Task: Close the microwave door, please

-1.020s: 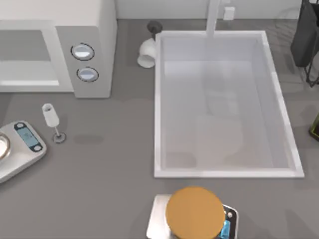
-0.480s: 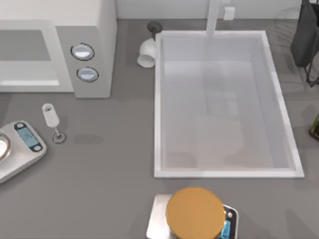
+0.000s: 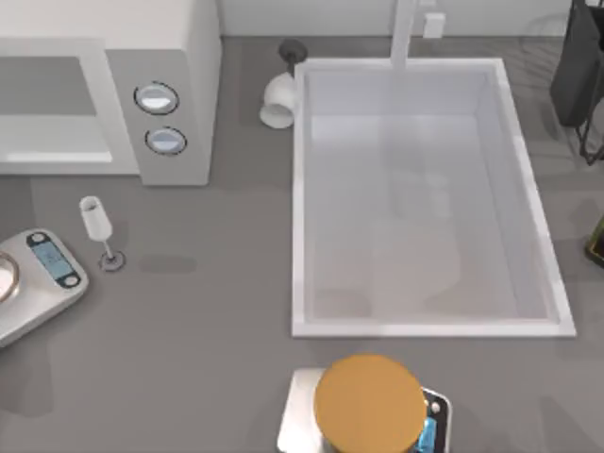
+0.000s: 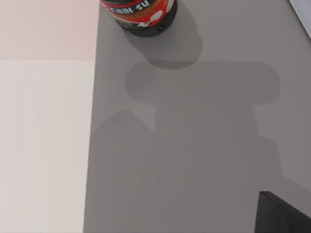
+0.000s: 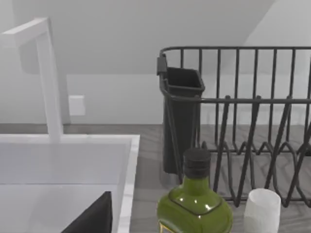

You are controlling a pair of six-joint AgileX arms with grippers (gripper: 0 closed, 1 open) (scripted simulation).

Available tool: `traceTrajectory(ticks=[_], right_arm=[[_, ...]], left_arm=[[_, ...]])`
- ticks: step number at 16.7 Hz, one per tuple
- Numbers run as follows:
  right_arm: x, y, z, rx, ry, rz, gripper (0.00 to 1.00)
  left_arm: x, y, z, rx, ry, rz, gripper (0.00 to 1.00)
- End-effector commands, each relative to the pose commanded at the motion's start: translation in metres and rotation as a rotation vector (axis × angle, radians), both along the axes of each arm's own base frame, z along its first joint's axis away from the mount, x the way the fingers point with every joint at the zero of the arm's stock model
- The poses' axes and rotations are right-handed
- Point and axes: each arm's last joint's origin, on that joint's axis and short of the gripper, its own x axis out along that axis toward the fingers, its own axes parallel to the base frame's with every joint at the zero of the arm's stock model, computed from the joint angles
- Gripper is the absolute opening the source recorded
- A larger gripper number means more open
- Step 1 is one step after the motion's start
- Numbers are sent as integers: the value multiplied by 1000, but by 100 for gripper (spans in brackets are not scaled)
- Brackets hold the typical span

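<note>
The microwave (image 3: 184, 57) stands at the table's back left, white, with a grey side panel (image 3: 160, 118) bearing two round dials. Left of that panel its front shows a grey recess above a white ledge (image 3: 52, 137). The microwave door is out of view past the left edge. A dark corner of my left gripper (image 4: 283, 216) hangs over bare grey counter, beside a pale flat surface (image 4: 43, 145), and its shadow lies on the counter. A dark edge of my right gripper (image 5: 95, 218) sits by the sink's right rim.
A big white sink (image 3: 300, 198) with a faucet (image 3: 404, 33) fills the middle. A silver scale (image 3: 42, 278) and a wine glass (image 3: 94, 222) stand front of the microwave. An orange-topped scale (image 3: 368, 406) sits front centre. A red-labelled bottle (image 4: 141, 12), green bottle (image 5: 194, 204) and dish rack (image 5: 233, 121) are nearby.
Soft shadows have appeared on the counter along the top view's left edge, below the microwave and near the front. Nothing on the table has moved.
</note>
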Motion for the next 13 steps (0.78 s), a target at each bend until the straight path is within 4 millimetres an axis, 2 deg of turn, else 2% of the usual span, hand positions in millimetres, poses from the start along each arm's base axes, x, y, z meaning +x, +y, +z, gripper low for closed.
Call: traceTrajectory(ticks=[3, 9, 13], right_arm=[[0, 0, 0, 0, 0, 0, 100], [0, 0, 0, 0, 0, 0, 100], [0, 0, 0, 0, 0, 0, 100]], left_arm=[[-2, -24, 1, 9, -10, 1, 0], [-2, -31, 0, 3, -7, 4, 0], [1, -69, 3, 6, -2, 2, 0]])
